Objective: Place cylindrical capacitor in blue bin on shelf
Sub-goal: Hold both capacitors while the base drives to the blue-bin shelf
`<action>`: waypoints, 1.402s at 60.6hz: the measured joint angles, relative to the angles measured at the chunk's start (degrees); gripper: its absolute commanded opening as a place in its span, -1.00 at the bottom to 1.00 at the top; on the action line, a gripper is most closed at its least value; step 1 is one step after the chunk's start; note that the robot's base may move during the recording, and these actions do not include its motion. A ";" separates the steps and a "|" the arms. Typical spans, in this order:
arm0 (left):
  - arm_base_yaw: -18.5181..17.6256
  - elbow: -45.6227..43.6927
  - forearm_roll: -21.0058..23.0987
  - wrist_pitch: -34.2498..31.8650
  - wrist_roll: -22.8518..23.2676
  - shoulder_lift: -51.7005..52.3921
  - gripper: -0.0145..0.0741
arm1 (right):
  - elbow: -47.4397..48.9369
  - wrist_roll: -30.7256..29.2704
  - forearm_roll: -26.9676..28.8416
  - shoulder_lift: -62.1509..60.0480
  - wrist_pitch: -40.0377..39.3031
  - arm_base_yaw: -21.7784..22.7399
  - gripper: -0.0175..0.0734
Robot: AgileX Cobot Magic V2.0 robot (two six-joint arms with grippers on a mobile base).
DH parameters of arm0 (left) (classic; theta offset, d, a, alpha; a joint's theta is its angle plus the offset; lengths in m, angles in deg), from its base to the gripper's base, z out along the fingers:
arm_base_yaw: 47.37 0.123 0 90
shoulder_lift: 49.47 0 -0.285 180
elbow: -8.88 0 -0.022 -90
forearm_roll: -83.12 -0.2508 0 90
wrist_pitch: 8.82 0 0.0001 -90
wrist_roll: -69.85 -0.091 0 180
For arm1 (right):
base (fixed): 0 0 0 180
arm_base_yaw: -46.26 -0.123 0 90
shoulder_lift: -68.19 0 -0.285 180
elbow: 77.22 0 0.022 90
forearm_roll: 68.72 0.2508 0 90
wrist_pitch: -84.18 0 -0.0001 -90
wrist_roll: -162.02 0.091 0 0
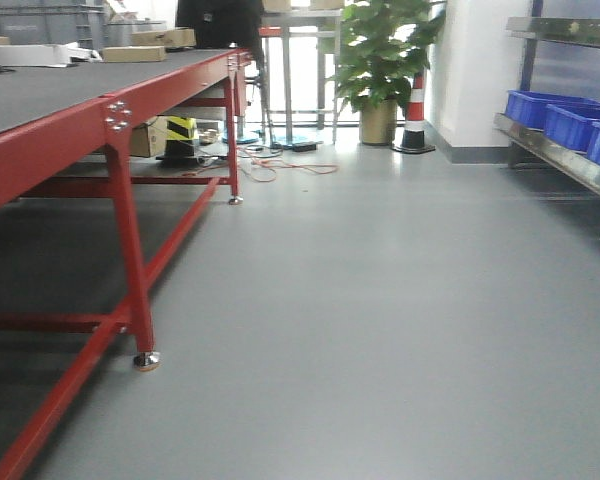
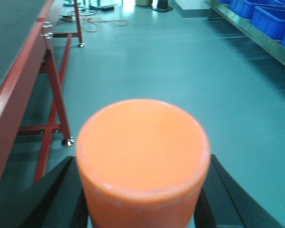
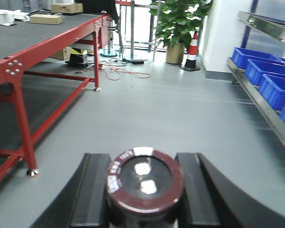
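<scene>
Glossy capacitor (image 3: 145,183), shiny steel shelf (image 1: 555,158)

Maroon cylindrical capacitor (image 3: 145,184) clamped; blue bins (image 3: 263,73) sit on shelf (image 3: 275,124).

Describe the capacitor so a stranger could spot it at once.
In the aisle between the red table and the shelf of blue bins, look at the right pincer. The capacitor sits clamped between its black fingers: a stubby dark maroon cylinder with a dark, shiny top. The left pincer holds a plain orange cylinder instead.
</scene>
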 measured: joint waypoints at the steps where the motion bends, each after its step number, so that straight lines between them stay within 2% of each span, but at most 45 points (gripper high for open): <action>1: 0.00 0.00 0.00 0.00 0.00 0.00 -0.92 | 0.00 0.00 0.00 0.00 0.00 0.00 -0.90; 85: 0.00 0.00 0.00 -0.11 0.00 0.12 -0.92 | 0.00 0.00 0.00 0.00 0.00 0.00 -0.90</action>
